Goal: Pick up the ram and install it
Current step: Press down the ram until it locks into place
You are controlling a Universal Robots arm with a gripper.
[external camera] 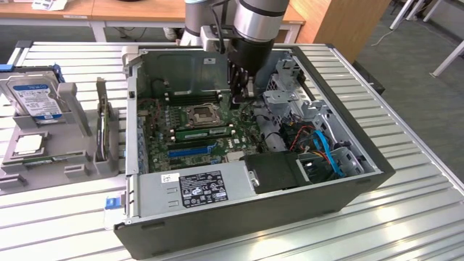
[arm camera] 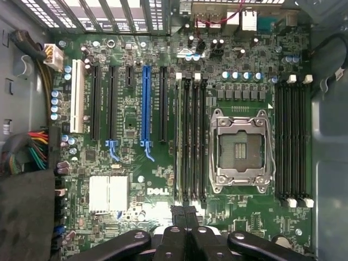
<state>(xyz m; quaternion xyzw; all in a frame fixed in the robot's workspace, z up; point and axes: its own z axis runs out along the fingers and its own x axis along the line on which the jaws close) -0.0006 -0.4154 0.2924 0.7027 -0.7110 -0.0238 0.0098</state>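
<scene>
Inside the case point(external camera: 254, 228), the ram point(external camera: 204, 132) sits slotted beside the socket point(external camera: 201, 115). The claw point(external camera: 244, 99), pinched shut, hangs near the ram's end on the exterior view's right.

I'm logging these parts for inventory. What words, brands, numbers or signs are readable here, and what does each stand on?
"DELL": white print on the green motherboard, wrist view.
Power supply label, black and white, exterior view: print too small to read.
Hard drive label, blue and white, exterior view: too blurred to read.
</scene>
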